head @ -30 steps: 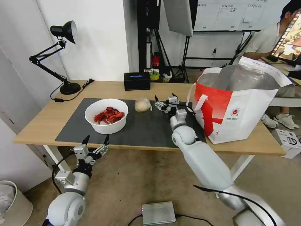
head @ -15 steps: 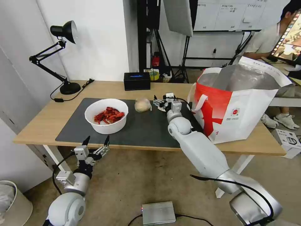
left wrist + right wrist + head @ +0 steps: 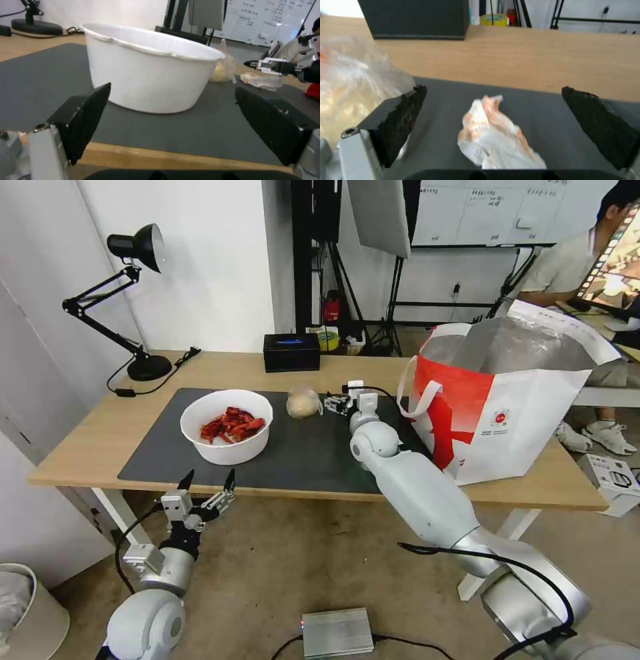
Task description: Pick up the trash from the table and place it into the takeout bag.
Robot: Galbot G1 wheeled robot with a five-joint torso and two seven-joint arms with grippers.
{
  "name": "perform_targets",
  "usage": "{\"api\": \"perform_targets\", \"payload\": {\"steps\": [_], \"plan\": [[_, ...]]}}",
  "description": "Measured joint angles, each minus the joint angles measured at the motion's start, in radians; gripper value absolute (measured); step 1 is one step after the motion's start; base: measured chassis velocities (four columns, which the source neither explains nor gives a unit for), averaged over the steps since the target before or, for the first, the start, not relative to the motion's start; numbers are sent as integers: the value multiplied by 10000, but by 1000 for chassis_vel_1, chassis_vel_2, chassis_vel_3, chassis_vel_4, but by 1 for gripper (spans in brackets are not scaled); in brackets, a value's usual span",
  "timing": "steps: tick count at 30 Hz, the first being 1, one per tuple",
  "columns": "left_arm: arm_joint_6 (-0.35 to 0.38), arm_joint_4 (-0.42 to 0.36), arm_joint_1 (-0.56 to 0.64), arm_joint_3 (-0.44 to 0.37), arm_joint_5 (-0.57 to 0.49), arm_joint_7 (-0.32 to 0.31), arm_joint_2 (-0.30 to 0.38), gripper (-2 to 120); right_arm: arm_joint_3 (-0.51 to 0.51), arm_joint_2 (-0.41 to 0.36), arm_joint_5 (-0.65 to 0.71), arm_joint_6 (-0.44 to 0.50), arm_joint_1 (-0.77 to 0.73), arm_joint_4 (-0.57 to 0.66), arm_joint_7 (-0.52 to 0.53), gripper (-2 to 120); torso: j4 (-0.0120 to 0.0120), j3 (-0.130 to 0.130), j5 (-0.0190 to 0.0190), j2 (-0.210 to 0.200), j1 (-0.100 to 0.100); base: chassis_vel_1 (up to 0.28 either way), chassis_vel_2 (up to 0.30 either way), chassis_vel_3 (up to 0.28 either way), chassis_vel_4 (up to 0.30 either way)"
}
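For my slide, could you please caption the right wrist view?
Open right gripper poised over crumpled tissue on the mat.

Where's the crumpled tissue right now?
The tissue lies on the dark mat between the open right gripper's fingers, beside the plastic-wrapped lump, left of the takeout bag.

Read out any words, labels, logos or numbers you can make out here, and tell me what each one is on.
No text here is legible.
takeout bag: a small round red logo with tiny print under it, too small to read.
Whiteboard behind the table: rows of writing, too small to read.
Black box: a blue mark on top, unreadable.
Yellow roll behind the box: greenish print, blurred.
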Motion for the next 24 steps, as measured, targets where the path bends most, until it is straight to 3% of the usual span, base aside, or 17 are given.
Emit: {"api": "perform_targets", "payload": {"steps": [20,24], "plan": [[-64,160,-69,282,268,13,-168,100,180,171,-242,53,-155,-407,-159,99,0,0,0,0,0,0,0,0,0],[-66,162,-60,356,353,14,-239,100,200,215,-241,6,-146,-476,-159,83,-1,0,0,0,0,0,0,0,0]]}}
